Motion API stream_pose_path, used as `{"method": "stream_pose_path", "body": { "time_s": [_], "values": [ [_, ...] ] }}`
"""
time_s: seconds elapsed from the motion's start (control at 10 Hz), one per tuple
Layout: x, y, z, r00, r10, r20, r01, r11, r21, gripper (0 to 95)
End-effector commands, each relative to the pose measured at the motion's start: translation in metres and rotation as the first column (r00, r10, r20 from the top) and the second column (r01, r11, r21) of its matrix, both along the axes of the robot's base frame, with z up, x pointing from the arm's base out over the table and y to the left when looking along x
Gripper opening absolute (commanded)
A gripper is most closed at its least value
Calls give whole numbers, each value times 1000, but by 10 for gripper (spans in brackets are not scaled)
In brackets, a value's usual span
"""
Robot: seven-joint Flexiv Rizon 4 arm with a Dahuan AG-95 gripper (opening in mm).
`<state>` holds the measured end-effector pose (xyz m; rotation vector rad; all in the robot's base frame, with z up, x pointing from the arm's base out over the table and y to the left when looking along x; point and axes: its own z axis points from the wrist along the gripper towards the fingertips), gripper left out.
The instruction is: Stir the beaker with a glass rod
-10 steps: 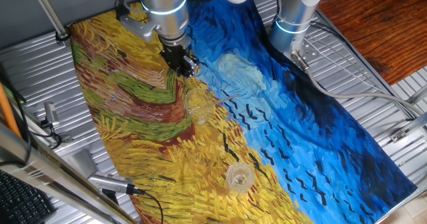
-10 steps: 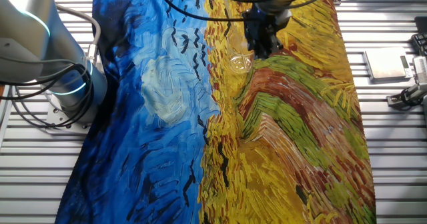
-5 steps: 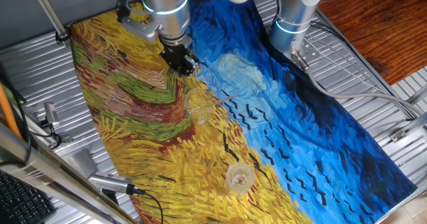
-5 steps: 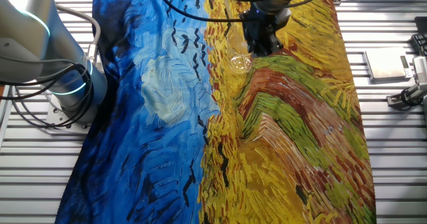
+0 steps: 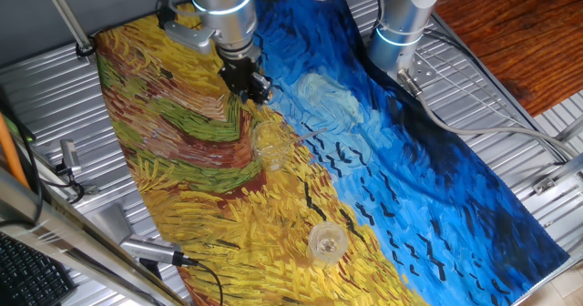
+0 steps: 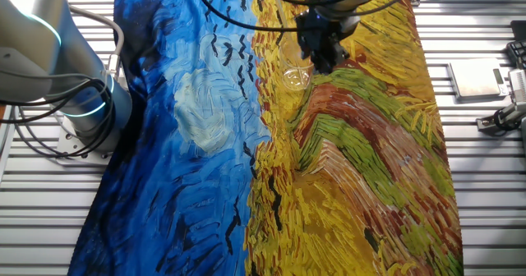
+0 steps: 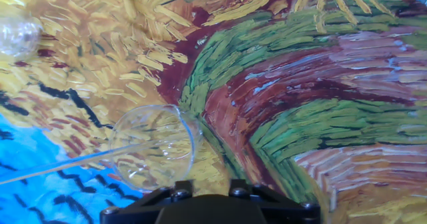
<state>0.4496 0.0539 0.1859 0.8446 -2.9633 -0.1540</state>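
Note:
The beaker (image 5: 271, 147) is a small clear glass cylinder that stands on the yellow part of the painted cloth. It also shows in the other fixed view (image 6: 296, 77) and low in the hand view (image 7: 157, 147). The glass rod (image 7: 67, 164) is a thin clear stick. It leans in the beaker and sticks out over its rim toward the blue area (image 5: 308, 136). My gripper (image 5: 253, 87) hangs above the cloth just beyond the beaker, apart from it (image 6: 325, 56). In the hand view (image 7: 210, 185) its finger stubs stand apart with nothing between them.
A second glass vessel with a whitish rim (image 5: 326, 242) stands nearer the cloth's front edge and shows at the top left of the hand view (image 7: 17, 34). The arm's base (image 5: 401, 28) stands at the cloth's blue side. Ribbed metal table (image 5: 510, 115) surrounds the cloth.
My gripper is still in about the same place. The beaker and the rod have not moved.

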Motion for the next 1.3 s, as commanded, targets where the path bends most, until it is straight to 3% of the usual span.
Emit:
{"method": "stream_pose_path", "body": {
  "time_s": [0.1, 0.7, 1.3],
  "values": [
    [-9, 8, 0, 1000, -13, 3, 13, 1000, -1, 380],
    [-31, 36, -4, 997, -73, 0, 73, 997, 4, 380],
    [-32, 38, -5, 1000, 2, 21, -2, 1000, 8, 380]
  ]
}}
